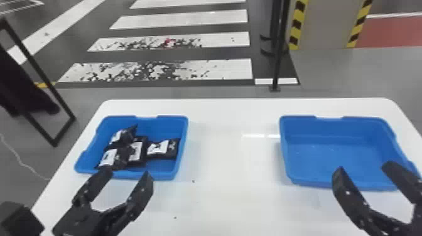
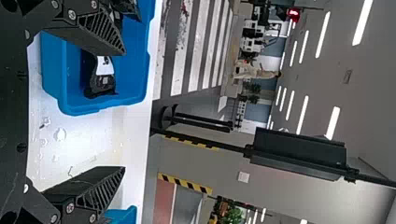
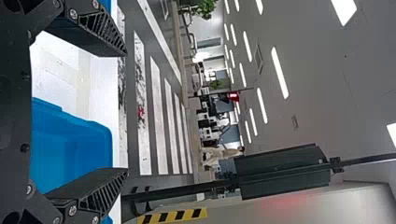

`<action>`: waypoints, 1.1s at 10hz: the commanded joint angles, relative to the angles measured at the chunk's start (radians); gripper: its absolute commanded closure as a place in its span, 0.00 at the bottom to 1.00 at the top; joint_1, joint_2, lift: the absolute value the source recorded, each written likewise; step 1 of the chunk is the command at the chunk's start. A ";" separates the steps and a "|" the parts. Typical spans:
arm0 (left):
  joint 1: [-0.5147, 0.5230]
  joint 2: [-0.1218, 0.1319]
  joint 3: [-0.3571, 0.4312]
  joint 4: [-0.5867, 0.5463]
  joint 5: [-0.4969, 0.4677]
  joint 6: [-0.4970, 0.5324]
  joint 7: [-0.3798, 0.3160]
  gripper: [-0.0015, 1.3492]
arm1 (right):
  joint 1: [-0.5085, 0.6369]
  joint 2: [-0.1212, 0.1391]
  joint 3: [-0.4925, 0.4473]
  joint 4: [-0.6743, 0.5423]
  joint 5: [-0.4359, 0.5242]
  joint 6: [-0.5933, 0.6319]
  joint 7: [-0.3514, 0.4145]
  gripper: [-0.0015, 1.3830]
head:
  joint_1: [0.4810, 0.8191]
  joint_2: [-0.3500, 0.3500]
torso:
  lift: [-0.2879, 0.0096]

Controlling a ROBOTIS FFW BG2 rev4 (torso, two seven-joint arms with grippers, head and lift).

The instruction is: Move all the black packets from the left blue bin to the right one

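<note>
Four black packets [image 1: 136, 152] are visible in the left blue bin [image 1: 157, 175], near the left edge of the bench [image 1: 232, 150]. Judged light, soft, somewhat slippery; grip the right-end packet [image 1: 163, 149] across its middle. Left gripper [image 1: 126, 173]: jaws wide apart, empty, near that bin's front wall. Right gripper [image 1: 364, 168]: jaws likewise apart, empty, near the right blue bin [image 1: 314, 183].

Bright ceiling lights [image 2: 322, 34] glow in rows, and a pale glare streak [image 1: 254, 136] marks the table [image 1: 226, 194].
</note>
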 commanded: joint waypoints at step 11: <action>-0.042 -0.003 0.015 -0.001 -0.036 0.093 0.000 0.13 | 0.000 -0.002 0.000 0.005 -0.012 0.000 0.000 0.11 | 0.63 0.69 | 0.50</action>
